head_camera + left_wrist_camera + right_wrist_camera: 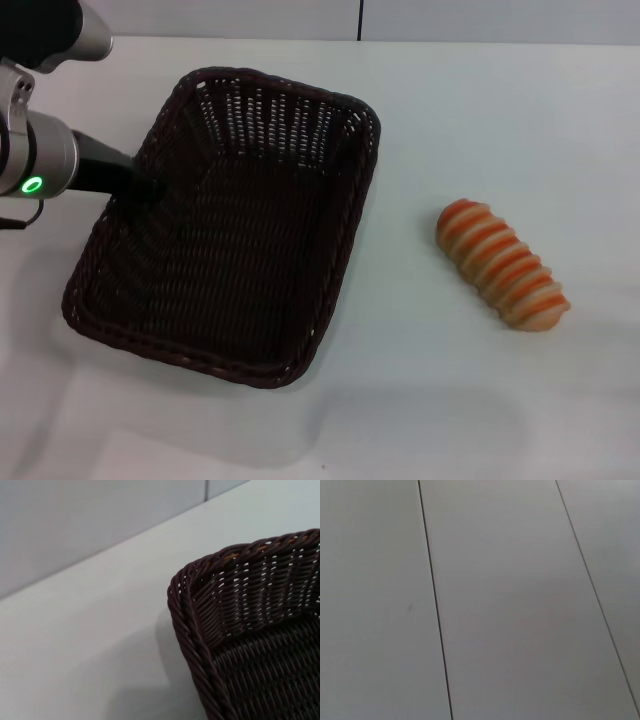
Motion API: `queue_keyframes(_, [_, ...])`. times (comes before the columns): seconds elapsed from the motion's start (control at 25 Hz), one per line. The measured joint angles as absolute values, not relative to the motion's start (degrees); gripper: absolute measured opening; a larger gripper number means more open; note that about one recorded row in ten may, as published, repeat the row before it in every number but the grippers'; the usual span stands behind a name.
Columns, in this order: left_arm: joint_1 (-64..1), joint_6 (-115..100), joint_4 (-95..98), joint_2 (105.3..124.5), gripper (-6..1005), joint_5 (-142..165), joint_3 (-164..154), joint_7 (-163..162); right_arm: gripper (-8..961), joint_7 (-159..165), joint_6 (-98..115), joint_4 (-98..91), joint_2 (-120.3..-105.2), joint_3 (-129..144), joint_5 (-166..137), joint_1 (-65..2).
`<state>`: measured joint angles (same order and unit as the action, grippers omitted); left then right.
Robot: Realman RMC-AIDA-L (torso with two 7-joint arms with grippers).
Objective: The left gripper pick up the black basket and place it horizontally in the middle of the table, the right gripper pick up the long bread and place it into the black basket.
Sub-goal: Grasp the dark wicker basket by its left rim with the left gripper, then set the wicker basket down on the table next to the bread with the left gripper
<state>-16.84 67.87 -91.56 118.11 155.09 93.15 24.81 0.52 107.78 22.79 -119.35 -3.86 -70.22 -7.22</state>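
One black basket (255, 290) lies diagonal, left gripper (150, 187) at its left rim, finger state unclear; long bread (502, 263) diagonal, apart.

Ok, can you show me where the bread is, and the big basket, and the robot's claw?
long bread (502, 264): head view, on the striped top, mid-loaf.
black basket (352, 205): head view, on its right braided rim.
left gripper (150, 188): head view, at the basket's left rim, where the black fingers meet the weave.

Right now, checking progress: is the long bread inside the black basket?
No, the long bread lies on the bare table, apart from the black basket, on its right.
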Motion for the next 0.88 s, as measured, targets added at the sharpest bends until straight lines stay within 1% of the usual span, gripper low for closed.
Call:
queue_keyframes(0.16, [-18.0, 67.8, -91.2, 118.14, 231, 150.4, 96.0, 32.7, 804, 0.5, 107.8, 22.8, -119.35, -3.9, -70.2, -7.3])
queue_keyframes(0.28, [-20.2, 69.6, -90.2, 118.06, 229, 142.8, 101.0, 41.8, 803, 0.5, 107.8, 22.8, -119.36, -3.9, -70.2, -7.3])
queue_keyframes(0.4, [-26.3, 77.1, -86.7, 118.01, 226, 134.1, 109.9, 51.7, 802, 0.5, 107.9, 22.8, -119.36, -3.9, -70.2, -7.2])
queue_keyframes(0.48, [-26.3, 77.1, -86.7, 118.01, 224, 134.1, 109.9, 51.7, 801, 0.5, 107.9, 22.8, -119.36, -3.9, -70.2, -7.0])
queue_keyframes(0.52, [-31.1, 82.7, -81.9, 117.96, 223, 132.3, 114.8, 56.1, 801, 0.5, 107.9, 22.8, -119.36, -3.9, -70.2, -7.0])
queue_keyframes(0.6, [-34.7, 86.1, -77.8, 117.95, 215, 131.9, 117.5, 58.8, 801, 0.5, 108.1, 22.8, -119.36, -3.9, -70.2, -6.9])
queue_keyframes(0.68, [-34.7, 86.1, -77.8, 117.95, 206, 131.9, 117.5, 58.8, 800, 0.5, 108.3, 22.9, -119.39, -3.9, -70.2, -6.9])
queue_keyframes(0.72, [-36.4, 87.7, -75.8, 117.91, 202, 131.8, 118.6, 60.1, 800, 0.5, 108.4, 22.9, -119.41, -3.9, -70.2, -6.9])
queue_keyframes(0.76, [-40.6, 91.6, -70.6, 117.42, 208, 131.5, 119.9, 63.2, 799, 0.5, 108.5, 23.0, -119.42, -3.9, -70.2, -6.9])
queue_keyframes(0.8, [-42.0, 92.8, -68.9, 117.17, 213, 131.5, 120.0, 63.9, 799, 0.5, 108.5, 23.1, -119.43, -3.9, -70.2, -6.9])
queue_keyframes(0.88, [-42.0, 92.8, -68.9, 117.17, 224, 131.5, 120.0, 63.9, 798, 0.5, 108.5, 23.1, -119.43, -3.9, -70.2, -6.9])
